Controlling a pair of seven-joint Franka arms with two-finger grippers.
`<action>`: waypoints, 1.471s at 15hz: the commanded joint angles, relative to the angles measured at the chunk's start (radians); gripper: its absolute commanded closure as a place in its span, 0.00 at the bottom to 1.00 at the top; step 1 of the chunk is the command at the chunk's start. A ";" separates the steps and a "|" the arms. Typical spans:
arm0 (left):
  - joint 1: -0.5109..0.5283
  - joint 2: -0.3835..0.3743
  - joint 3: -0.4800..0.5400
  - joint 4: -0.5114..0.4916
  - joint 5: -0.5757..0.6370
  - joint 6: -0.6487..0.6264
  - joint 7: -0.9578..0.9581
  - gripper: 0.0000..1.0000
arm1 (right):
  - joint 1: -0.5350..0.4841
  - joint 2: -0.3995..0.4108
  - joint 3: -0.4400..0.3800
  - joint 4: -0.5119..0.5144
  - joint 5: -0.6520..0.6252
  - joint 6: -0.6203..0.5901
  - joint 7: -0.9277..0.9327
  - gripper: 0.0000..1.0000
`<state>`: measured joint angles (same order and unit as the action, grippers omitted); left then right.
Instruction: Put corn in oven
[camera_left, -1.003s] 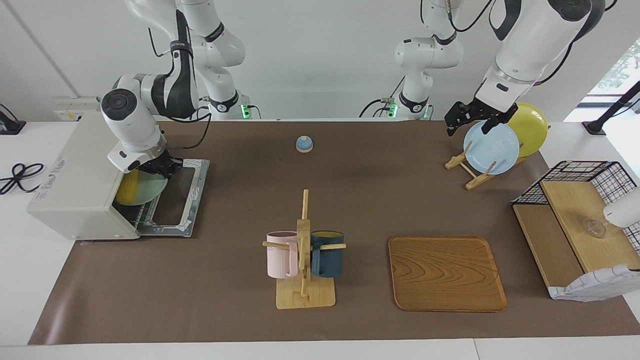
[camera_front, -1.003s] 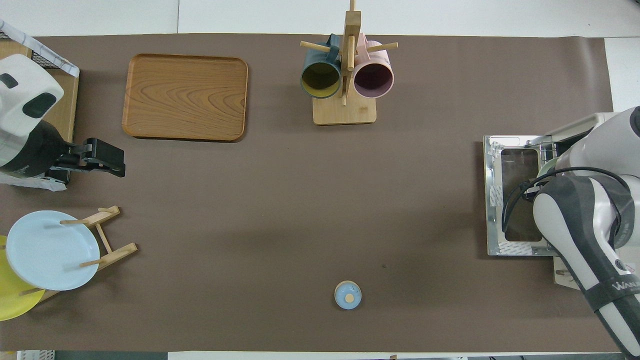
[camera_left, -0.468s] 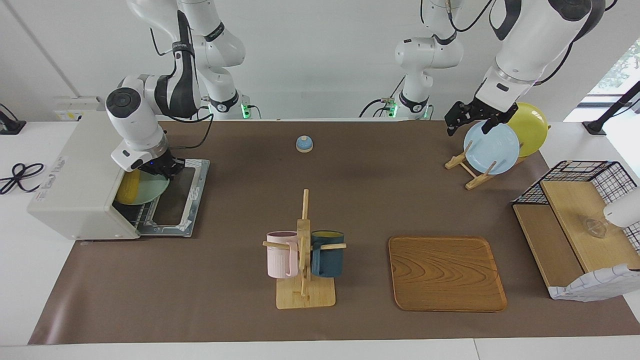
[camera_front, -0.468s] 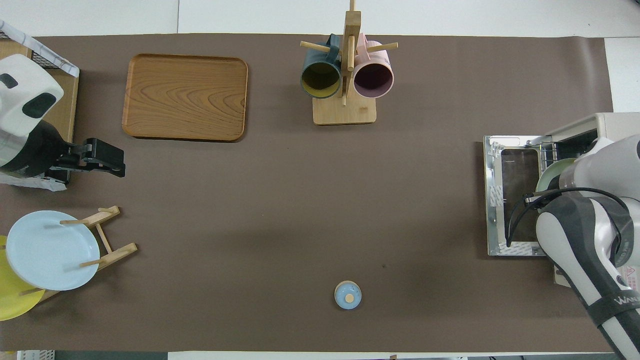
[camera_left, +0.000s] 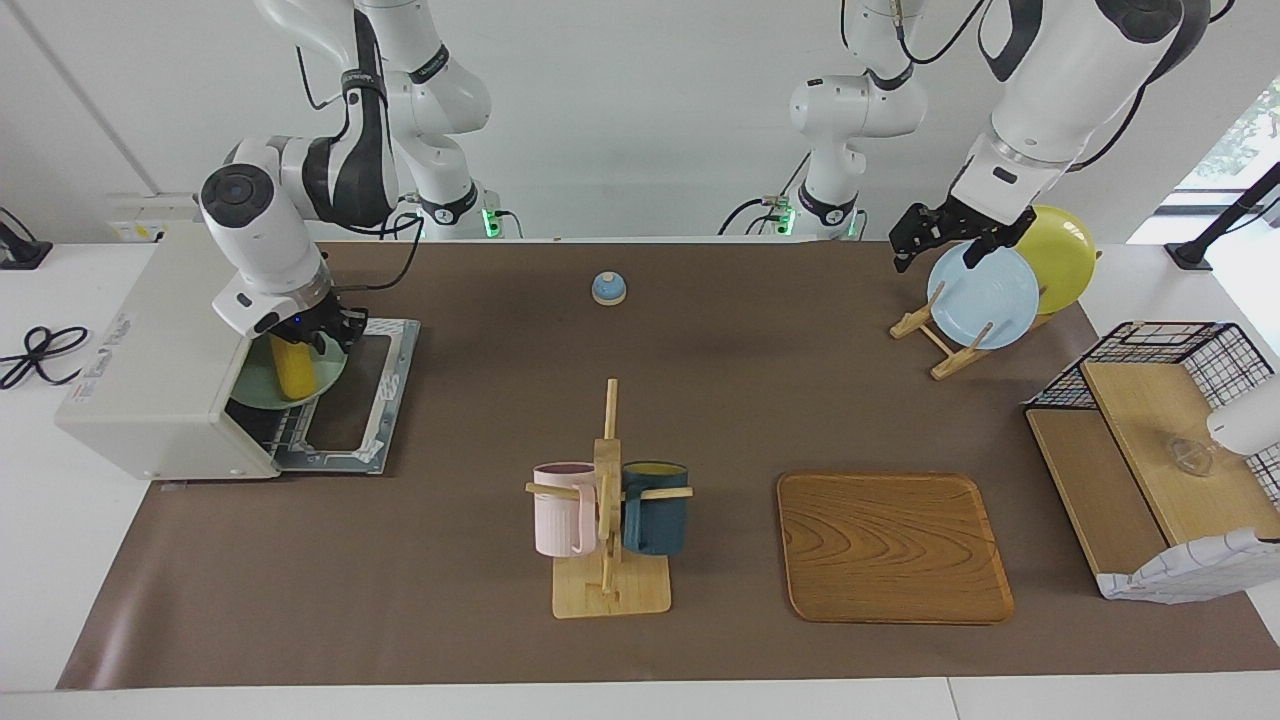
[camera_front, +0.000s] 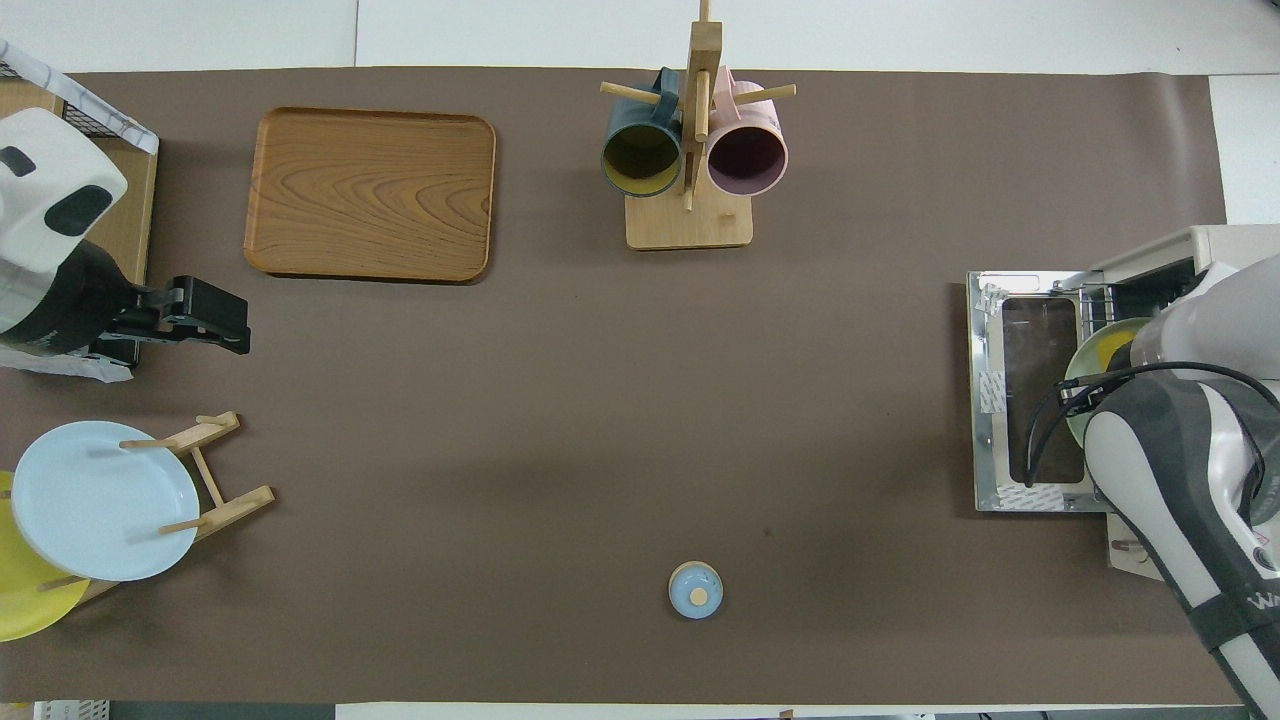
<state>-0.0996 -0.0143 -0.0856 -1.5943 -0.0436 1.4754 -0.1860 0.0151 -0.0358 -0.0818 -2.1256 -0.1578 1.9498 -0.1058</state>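
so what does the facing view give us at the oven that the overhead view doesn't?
Facing view only: the whole corn on the green plate, and the right gripper just above them. Overhead view only: the full outline of the lowered oven door and the mugs' insides. Both: part of the oven's open mouth with the wire rack, the plate's rim at the mouth, and the left gripper waiting beside the plate rack.

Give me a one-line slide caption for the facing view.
Right gripper at the open oven, over the corn on a green plate.
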 joint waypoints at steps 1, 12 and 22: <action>0.009 -0.001 -0.008 0.010 0.016 -0.018 0.000 0.00 | 0.063 0.031 0.008 0.052 -0.003 -0.016 0.076 0.89; 0.009 -0.001 -0.008 0.010 0.016 -0.020 0.002 0.00 | 0.166 0.132 0.007 -0.089 -0.003 0.250 0.330 1.00; 0.009 0.000 -0.008 0.010 0.016 -0.018 0.000 0.00 | 0.108 0.145 0.007 -0.160 -0.005 0.314 0.316 1.00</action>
<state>-0.0996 -0.0143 -0.0856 -1.5943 -0.0436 1.4753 -0.1860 0.1482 0.1171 -0.0804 -2.2612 -0.1545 2.2435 0.2120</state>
